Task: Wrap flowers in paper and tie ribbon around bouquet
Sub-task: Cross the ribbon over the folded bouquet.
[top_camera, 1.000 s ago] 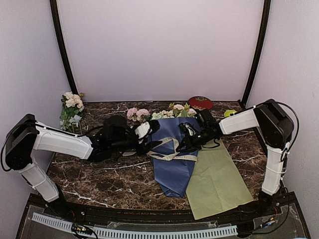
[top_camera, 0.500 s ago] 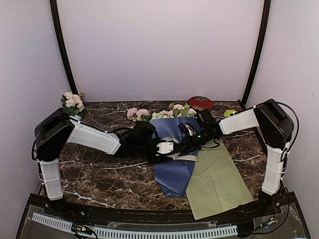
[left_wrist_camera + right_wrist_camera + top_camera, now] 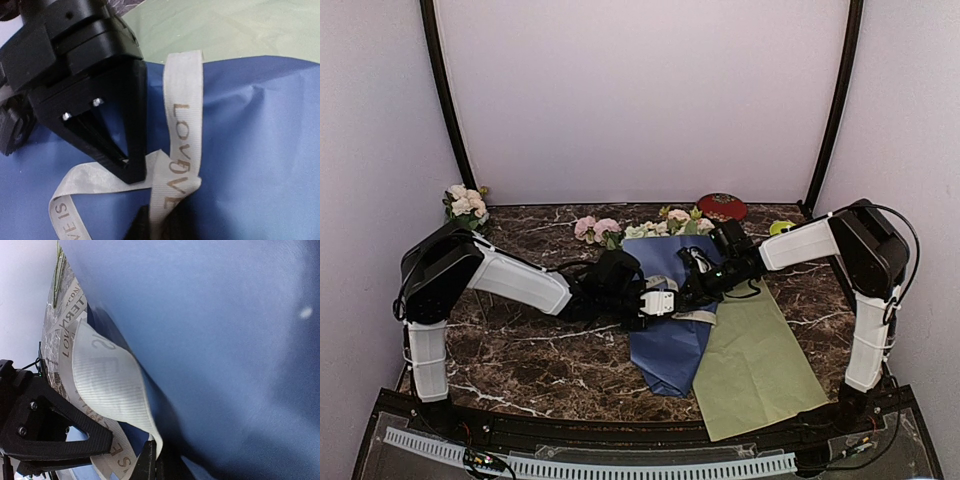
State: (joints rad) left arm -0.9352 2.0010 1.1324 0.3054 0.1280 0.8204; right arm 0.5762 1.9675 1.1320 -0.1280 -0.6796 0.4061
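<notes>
The bouquet lies mid-table, its dark blue paper (image 3: 665, 350) a cone whose point faces me, with the pink and cream flowers (image 3: 605, 228) at its far end. The beige lettered ribbon (image 3: 698, 318) crosses the cone's upper part. My left gripper (image 3: 670, 301) reaches in from the left; in the left wrist view the ribbon (image 3: 185, 115) runs down between its fingers, and the left gripper (image 3: 157, 227) is closing on it. My right gripper (image 3: 686, 293) is close beside it. In the right wrist view the right gripper (image 3: 156, 465) pinches a curled loop of ribbon (image 3: 107, 385) against the paper (image 3: 225, 340).
A yellow-green sheet (image 3: 755, 365) lies under the cone's right side and reaches the near table edge. A second bunch of flowers (image 3: 465, 205) stands at the far left. A red round object (image 3: 722, 207) and a small yellow-green one (image 3: 780, 227) sit at the back right.
My left arm has swung right from the table's left onto the cone, and its jaws have narrowed onto the ribbon. The right arm has held still, gripping the ribbon.
</notes>
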